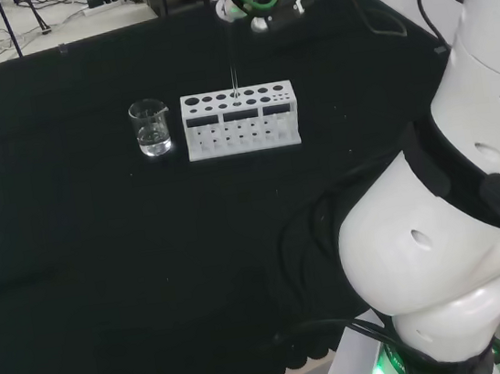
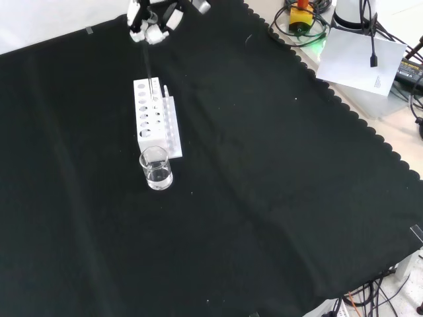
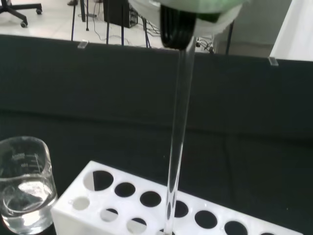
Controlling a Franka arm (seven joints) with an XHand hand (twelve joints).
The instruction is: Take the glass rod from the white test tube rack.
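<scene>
In the head view, going left to right, a small glass beaker (image 1: 151, 127) with a little clear water stands on the black surface (image 1: 101, 243). Just beside it on its right is the white test tube rack (image 1: 240, 121). My robot hand (image 1: 255, 2) is up above the rack and a bit farther back, near the top of that view. The big white shapes at the right are my own arm (image 1: 459, 233).

My robot hand has its fingers curled in on the top of the glass rod (image 1: 233, 80). In the front view my robot hand (image 2: 151, 23) is at the top, and the glass rod (image 2: 148, 66) runs down from its fingers to the rack (image 2: 153, 117). The beaker (image 2: 156, 168) is just past the rack's near end, farther from my robot hand than the rack is.

In the wrist view the glass rod (image 3: 179, 132) hangs straight down from my robot hand (image 3: 186, 10). Its low end is in a hole of the rack (image 3: 146, 205), in the row nearer the camera. The beaker (image 3: 24, 183) stands just beside the rack's end.

My fingers are blurry and cut off in the wrist view, so I cannot see just how they sit round the rod. The rod is clear and thin, and it is hard to make out in the head view. I cannot tell if its tip touches the bottom of the rack.
</scene>
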